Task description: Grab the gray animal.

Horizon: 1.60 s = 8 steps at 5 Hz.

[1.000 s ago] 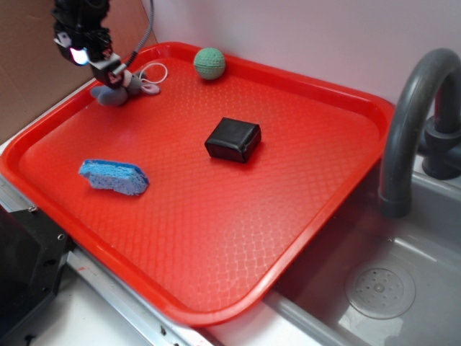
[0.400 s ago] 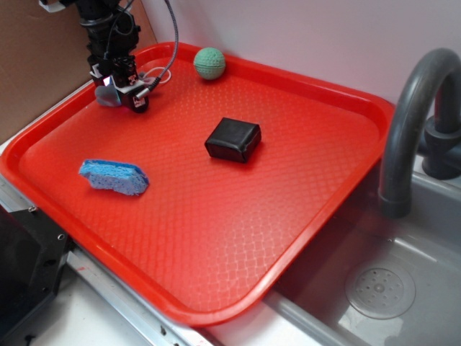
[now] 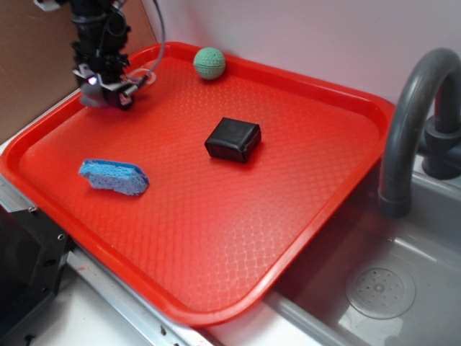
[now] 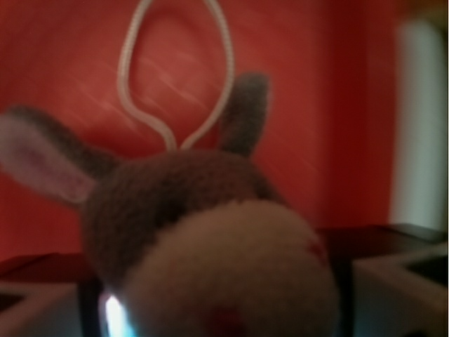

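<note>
Wrist: fuzzy gray animal (image 4: 189,232) (cream face) between gripper (image 3: 106,92) fingers.

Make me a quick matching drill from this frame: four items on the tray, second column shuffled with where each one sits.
Things:
1. gray animal
2. green ball
3. black block
4. blue sponge

Places on the red tray:
A. near the tray's middle
B. at the far rim, by the wall
C. far left corner, at the gripper
D. near the left edge, toward the front

Pairs: 1-C, 2-B, 3-A, 4-D
</note>
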Each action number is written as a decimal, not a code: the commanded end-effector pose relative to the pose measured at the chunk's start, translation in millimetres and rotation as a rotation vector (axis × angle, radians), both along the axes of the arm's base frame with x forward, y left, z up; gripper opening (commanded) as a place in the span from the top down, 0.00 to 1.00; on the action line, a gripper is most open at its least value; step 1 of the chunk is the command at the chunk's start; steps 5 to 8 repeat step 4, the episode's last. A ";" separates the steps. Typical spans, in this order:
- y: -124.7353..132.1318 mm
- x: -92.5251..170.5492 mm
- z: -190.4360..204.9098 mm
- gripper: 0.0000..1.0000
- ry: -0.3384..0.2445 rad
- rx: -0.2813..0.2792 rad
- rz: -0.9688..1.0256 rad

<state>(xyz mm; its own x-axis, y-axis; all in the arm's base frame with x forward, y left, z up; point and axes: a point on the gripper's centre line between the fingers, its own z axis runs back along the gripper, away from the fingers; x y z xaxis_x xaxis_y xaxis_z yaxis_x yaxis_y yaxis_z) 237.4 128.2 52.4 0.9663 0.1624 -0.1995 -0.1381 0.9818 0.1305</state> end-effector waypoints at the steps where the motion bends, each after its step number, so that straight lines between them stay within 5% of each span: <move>1: -80.5 -9.8 111.7 1.00 -0.186 -0.102 -0.030; 2: -128.4 -28.4 144.9 1.00 -0.257 -0.129 -0.083; 3: -156.7 -42.3 153.6 1.00 -0.264 -0.178 -0.175; 4: -135.4 -37.0 141.2 0.06 -0.183 -0.238 -0.232; 8: -135.4 -37.0 141.2 0.06 -0.183 -0.238 -0.232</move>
